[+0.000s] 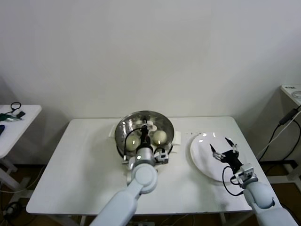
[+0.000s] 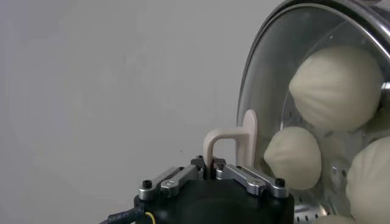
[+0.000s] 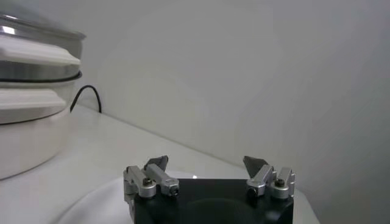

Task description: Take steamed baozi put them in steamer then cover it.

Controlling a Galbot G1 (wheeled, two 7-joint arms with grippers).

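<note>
My left pincer (image 2: 210, 165) grips the cover (image 2: 268, 91) handle over the steamer (image 1: 123, 141); my right pincer (image 1: 223, 147), wide, hovers beside the steamer over the plate (image 1: 200, 155).

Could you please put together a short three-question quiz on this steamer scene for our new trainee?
1. True or false: the left gripper is shut on the handle of the cover.
2. Where does the right gripper hover? A) over the white plate B) over the steamer C) off the table
3. Fill in: through the glass, the steamed baozi can be seen lying inside the ____.

Key
1. True; its jaws pinch the cream bar handle.
2. A; its jaws stand open and hold nothing.
3. Steamer.
</note>
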